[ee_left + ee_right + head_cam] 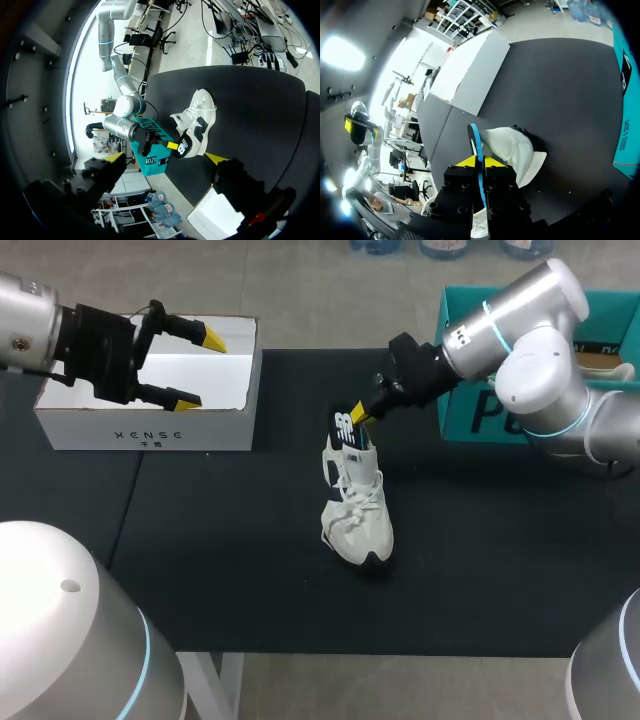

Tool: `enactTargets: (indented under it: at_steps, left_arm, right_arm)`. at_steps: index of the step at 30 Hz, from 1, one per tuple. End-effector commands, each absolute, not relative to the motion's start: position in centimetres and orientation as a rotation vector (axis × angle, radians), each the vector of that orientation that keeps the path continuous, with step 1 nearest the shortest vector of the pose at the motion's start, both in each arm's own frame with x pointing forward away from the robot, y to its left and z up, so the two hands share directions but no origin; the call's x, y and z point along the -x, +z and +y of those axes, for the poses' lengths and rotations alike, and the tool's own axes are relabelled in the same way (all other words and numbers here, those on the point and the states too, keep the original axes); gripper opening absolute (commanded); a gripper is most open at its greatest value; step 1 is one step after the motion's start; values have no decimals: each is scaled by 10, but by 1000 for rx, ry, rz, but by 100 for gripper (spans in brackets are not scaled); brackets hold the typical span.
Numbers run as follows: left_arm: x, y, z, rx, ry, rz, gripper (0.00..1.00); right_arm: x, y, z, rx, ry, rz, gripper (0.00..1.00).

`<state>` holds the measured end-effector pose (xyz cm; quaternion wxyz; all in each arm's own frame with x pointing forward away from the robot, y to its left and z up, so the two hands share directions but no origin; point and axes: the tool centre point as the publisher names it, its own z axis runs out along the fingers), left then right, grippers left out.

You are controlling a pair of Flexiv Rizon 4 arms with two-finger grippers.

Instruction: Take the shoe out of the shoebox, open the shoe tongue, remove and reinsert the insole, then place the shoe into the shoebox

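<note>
Black insole (pixel 346 429) of the shoe (pixel 360 522) sits pinched inside the right gripper (pixel 358 413).

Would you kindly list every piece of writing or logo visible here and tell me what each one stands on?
On the white shoebox, front wall: a row of spaced dark capitals, a maker's name, so not read off; the tiny marks beneath are too small to read.
On the teal box, front: large dark letters, mostly covered, unreadable.
On the shoe, its insole: a white logo, no readable word.
</note>
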<state>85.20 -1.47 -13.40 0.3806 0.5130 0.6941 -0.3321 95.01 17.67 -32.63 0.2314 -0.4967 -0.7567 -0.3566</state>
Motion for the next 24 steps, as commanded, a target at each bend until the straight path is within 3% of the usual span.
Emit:
enactTargets:
  at_steps: [1,20,21,22,23,24]
  left_arm:
    - [-853,-134,-15,-1312,-848,1771,100]
    - [-853,-134,-15,-1312,-848,1771,100]
    - [-853,-134,-15,-1312,-848,1771,100]
    - [-853,-134,-15,-1312,-848,1771,100]
    - [-853,-134,-15,-1312,-848,1771,100]
    - [-853,-134,-15,-1312,-848,1771,100]
  right_arm:
    - [-955,-331,182,1376,-994,-2077,0]
    - [-922,-347,180,1352,-852,-2108,0]
    - [-924,-345,180,1352,-857,-2107,2]
    - [-926,-344,181,1350,-864,-2107,28]
    - [-928,-342,181,1349,-869,-2109,42]
    - [-930,-340,181,1349,-872,-2110,45]
